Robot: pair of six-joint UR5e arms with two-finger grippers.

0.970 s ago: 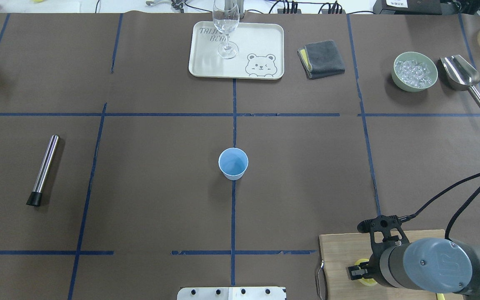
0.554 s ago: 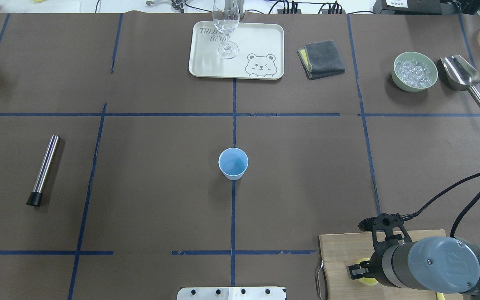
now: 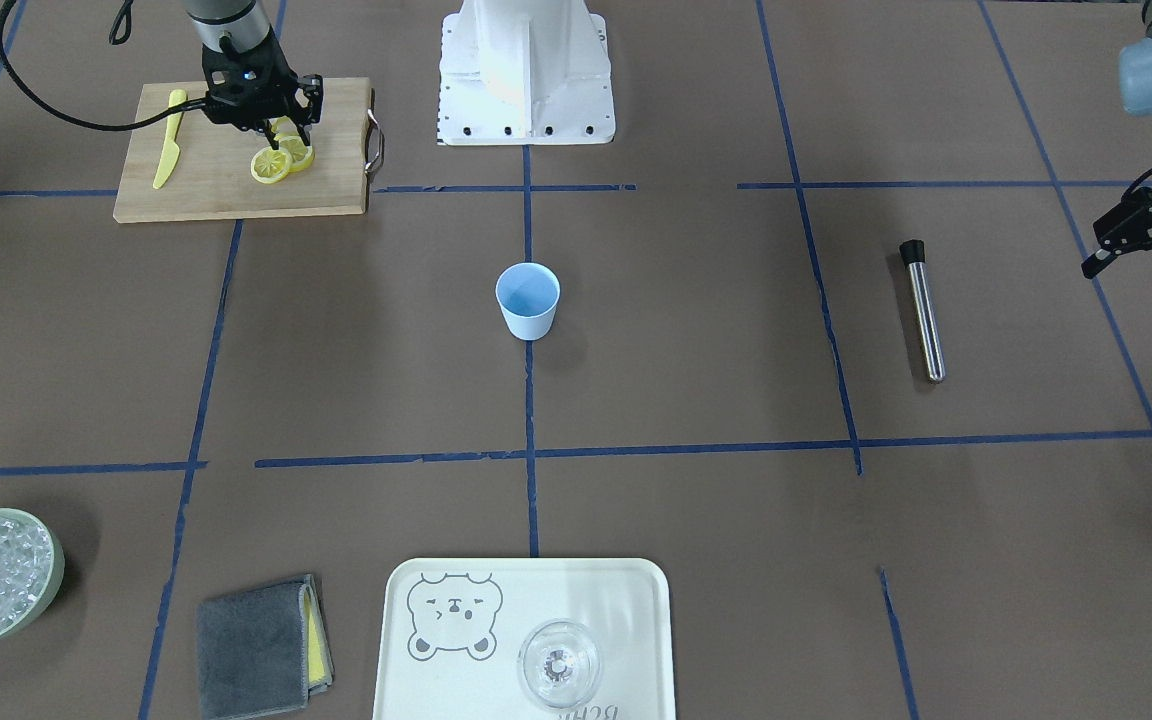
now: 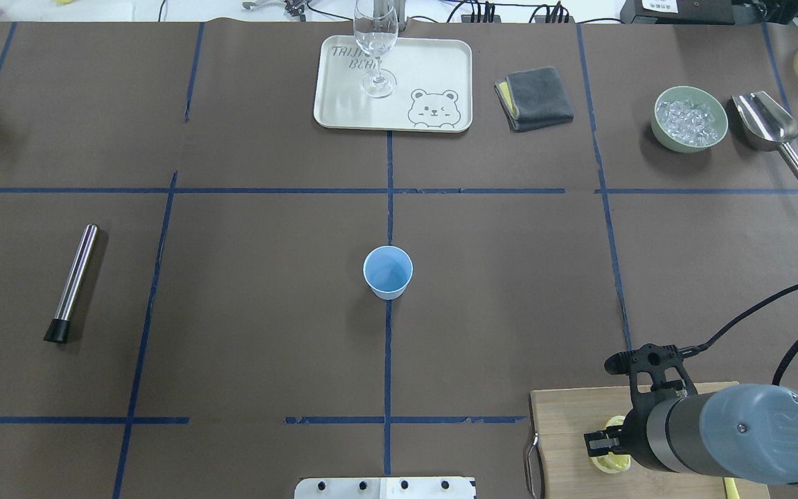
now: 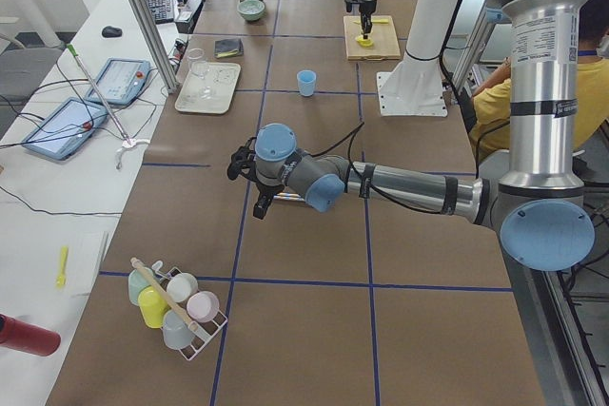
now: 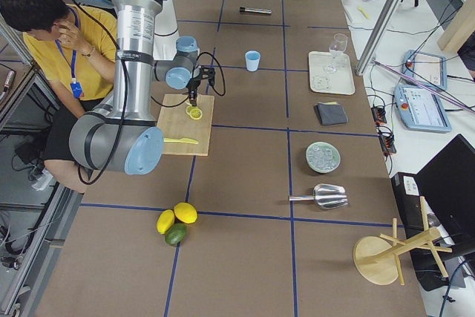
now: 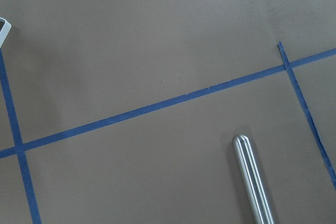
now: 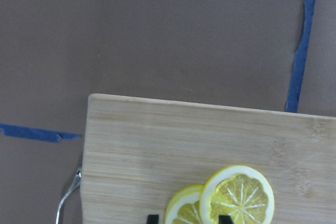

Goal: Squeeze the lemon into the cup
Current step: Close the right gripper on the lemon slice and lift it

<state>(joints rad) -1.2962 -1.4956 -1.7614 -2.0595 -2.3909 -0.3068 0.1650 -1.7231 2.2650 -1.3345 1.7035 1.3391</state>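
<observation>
My brown-covered table (image 4: pixel 267 277), blue tape grid (image 4: pixel 267 190), bearing cup (image 4: pixel 388 272) at centre, wooden board (image 4: pixel 565 416) near my right, tray (image 4: pixel 433 66), grey cloth (image 4: pixel 536 97), ice bowl (image 4: pixel 679 146), scoop (image 4: pixel 766 125), steel rod (image 4: pixel 75 281) left.

tray (image 4: pixel 440 69) reads "trij.." / "bea.." — rest hidden; "ur" logo on right arm (image 4: pixel 752 433).

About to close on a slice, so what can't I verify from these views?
Right claw tips: overhead, its arm covers them; wrist camera's bottom edge crops them.
Lemon slices: wrist camera crops two; front view, claw overlaps a third.
Tip-to-slice contact: too small in side views.
</observation>
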